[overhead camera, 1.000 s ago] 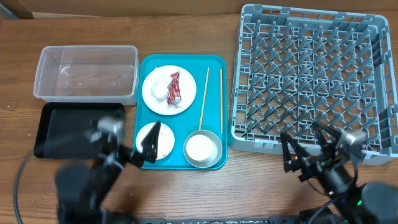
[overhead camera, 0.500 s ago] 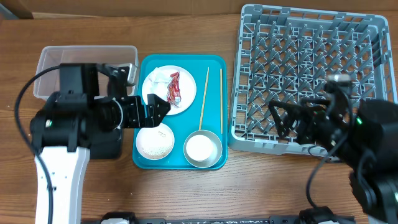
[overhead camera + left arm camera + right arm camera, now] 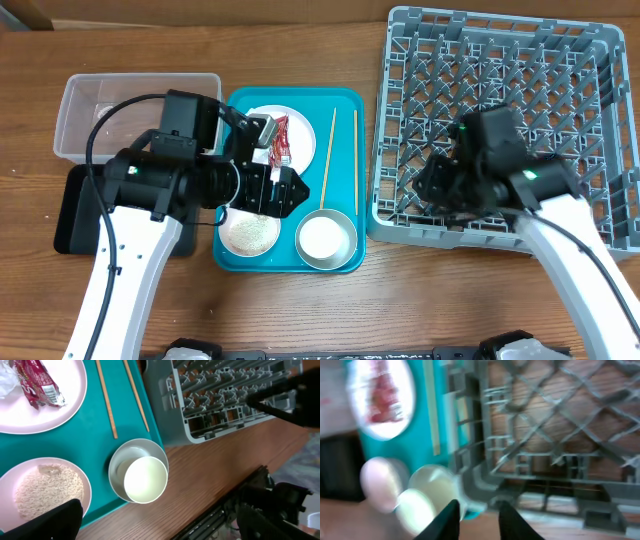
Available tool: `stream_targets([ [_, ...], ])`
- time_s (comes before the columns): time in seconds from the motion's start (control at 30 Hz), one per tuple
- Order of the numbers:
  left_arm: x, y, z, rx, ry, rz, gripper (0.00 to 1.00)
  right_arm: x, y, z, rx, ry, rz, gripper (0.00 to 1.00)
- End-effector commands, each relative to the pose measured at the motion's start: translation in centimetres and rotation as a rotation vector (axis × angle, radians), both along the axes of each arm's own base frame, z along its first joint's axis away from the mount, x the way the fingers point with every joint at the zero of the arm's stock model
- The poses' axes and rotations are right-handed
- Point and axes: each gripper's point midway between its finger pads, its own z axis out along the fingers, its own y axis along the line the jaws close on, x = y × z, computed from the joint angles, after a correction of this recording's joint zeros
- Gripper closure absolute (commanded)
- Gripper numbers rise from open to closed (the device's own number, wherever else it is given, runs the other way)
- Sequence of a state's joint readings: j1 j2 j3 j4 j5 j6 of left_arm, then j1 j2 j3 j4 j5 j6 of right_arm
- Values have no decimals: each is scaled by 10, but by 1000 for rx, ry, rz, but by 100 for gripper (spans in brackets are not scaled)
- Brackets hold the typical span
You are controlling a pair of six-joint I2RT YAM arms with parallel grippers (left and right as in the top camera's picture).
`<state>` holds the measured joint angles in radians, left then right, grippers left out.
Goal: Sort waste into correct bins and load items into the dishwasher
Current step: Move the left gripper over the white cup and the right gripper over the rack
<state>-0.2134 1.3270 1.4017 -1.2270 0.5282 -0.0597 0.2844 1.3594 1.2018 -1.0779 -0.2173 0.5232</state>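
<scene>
Left gripper (image 3: 157,510) hangs over teal tray (image 3: 95,445), jaws wide apart, empty. Beneath: cup (image 3: 145,479) nested in bowl (image 3: 117,457), rice plate (image 3: 47,487), wrapper (image 3: 35,385) on big plate (image 3: 45,417), chopsticks (image 3: 106,402) alongside. Right gripper (image 3: 477,520) over rack (image 3: 545,420) front-left corner, jaws parted, empty; view blurred.

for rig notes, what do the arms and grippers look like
The left arm and right arm have white links, bulky black joint housings and thin black cables. The left gripper and right gripper are black with two slim fingers. A small green light shows on the right arm.
</scene>
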Motion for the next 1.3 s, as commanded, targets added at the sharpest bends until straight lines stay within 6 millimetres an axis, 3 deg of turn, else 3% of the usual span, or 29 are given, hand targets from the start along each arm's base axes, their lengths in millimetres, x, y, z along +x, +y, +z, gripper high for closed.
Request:
stream_targets([
  [0.0, 5, 6, 4, 52, -41, 10, 0, 18, -14, -27, -105, 46, -95, 81],
  [0.03, 6, 8, 3, 65, -44, 17, 0, 21, -14, -43, -120, 87, -93, 90],
  [0.07, 6, 9, 2, 74, -45, 21, 0, 23, -14, -53, -132, 112, -93, 91],
  [0.2, 7, 10, 2, 78, -46, 22, 0, 24, -19, -88, -188, 200, -98, 92],
  [0.3, 5, 10, 1, 80, -36, 22, 0, 19, -41, -112, -317, 270, -149, 92],
  [0.53, 2, 11, 0, 83, -23, 21, 0, 25, -69, -115, -352, 279, -231, 93],
  [0.67, 2, 11, 0, 81, -25, 21, 0, 28, -75, -114, -340, 280, -254, 93],
  [0.73, 2, 11, 0, 81, -25, 21, 0, 33, -71, -111, -323, 260, -209, 81],
  [0.77, 3, 11, 0, 81, -27, 21, 0, 36, -67, -108, -311, 244, -173, 62],
  [0.8, 3, 10, 0, 81, -28, 21, 0, 39, -62, -104, -297, 223, -144, 44],
  [0.83, 3, 10, 1, 80, -28, 22, 0, 41, -59, -99, -290, 206, -135, 36],
  [0.9, 3, 11, 1, 79, -25, 28, 0, 46, -55, -85, -275, 160, -133, 33],
  [1.03, 2, 10, 0, 76, -6, 44, 0, 56, -45, -37, -193, 27, -135, 31],
  [1.17, 0, 7, -12, 136, 13, 49, 7, 55, -30, 30, -59, -160, -114, 30],
  [1.2, 2, 10, -24, 207, 27, 79, 7, 51, -24, 57, -3, -243, -96, 27],
  [1.27, 4, 10, -40, 287, 37, 98, 9, 43, -20, 89, 47, -346, -68, 26],
])
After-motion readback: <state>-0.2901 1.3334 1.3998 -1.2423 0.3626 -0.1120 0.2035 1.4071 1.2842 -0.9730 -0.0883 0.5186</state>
